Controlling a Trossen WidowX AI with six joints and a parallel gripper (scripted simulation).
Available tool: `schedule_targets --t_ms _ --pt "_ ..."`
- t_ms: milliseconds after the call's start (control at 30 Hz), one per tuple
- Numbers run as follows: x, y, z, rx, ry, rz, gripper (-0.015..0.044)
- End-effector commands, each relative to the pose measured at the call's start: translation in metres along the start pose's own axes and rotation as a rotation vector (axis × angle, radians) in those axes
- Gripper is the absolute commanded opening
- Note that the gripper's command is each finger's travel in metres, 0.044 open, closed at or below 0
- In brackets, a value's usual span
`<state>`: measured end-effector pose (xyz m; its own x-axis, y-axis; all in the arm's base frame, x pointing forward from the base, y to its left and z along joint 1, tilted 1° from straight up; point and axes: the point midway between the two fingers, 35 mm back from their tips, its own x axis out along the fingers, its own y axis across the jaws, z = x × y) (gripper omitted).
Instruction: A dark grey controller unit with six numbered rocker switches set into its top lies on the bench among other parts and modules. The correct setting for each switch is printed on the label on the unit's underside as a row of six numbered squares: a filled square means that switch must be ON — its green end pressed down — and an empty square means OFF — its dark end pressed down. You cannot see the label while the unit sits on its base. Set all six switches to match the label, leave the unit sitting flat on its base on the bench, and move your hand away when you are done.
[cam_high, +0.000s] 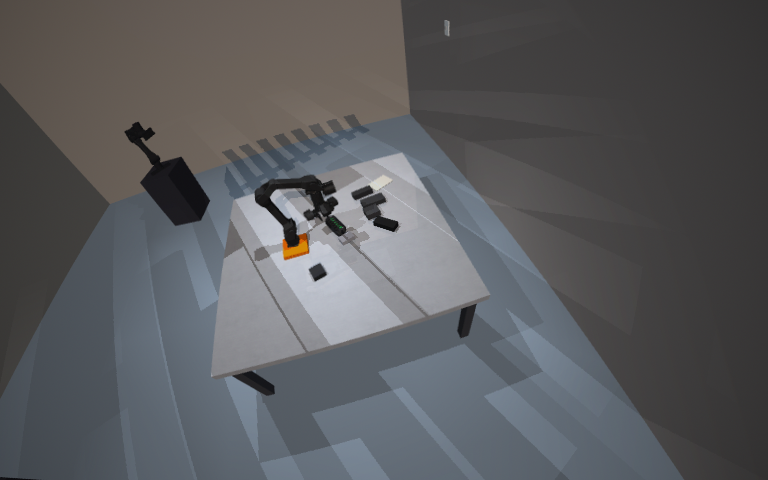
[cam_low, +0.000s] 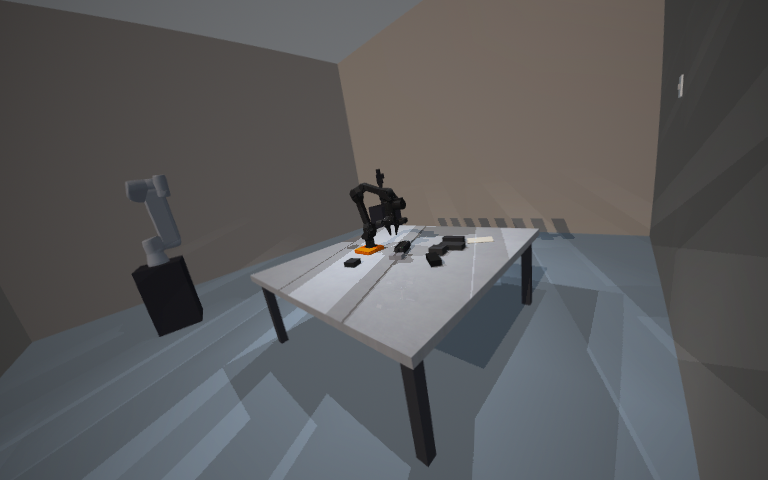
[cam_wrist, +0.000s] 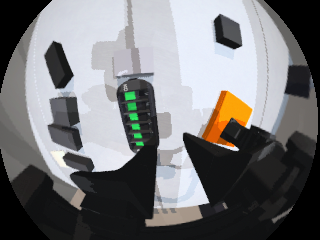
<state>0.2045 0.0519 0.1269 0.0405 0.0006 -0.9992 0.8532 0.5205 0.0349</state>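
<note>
The dark grey controller unit (cam_high: 335, 225) (cam_low: 402, 247) (cam_wrist: 138, 115) rests on the bench with its switches facing up. In the wrist view a green patch shows on the left side of each rocker; which ends are pressed down is too small to tell. The label on its underside is hidden. My gripper (cam_high: 325, 213) (cam_low: 393, 232) (cam_wrist: 170, 138) is open and empty, above the bench at the unit's near end. In the wrist view the left fingertip overlaps the unit's lower right corner; whether it touches cannot be told.
A pale grey plate-like piece (cam_high: 347, 237) (cam_wrist: 133, 62) is at the unit's far end. Several dark modules lie to one side, including a black block (cam_high: 385, 224) (cam_low: 433, 259) (cam_wrist: 59, 65). A small dark block (cam_high: 317, 271) (cam_low: 352, 262) (cam_wrist: 228, 31) lies beyond the orange arm base (cam_high: 296, 249) (cam_low: 369, 249) (cam_wrist: 227, 112).
</note>
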Motion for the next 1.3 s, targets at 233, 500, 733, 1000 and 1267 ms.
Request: schedule_targets --t_ms 233,500,733,1000,1267 --pt "0.0 0.0 0.0 0.0 0.0 0.0 0.042" --pt "0.021 -0.003 0.02 0.004 0.024 0.113 0.0309" --pt "0.05 -0.014 0.052 -0.006 -0.006 0.3 0.0125" --pt "0.05 -0.014 0.052 -0.006 -0.006 0.3 0.0" --pt "0.054 -0.014 0.052 -0.006 -0.006 0.3 0.0"
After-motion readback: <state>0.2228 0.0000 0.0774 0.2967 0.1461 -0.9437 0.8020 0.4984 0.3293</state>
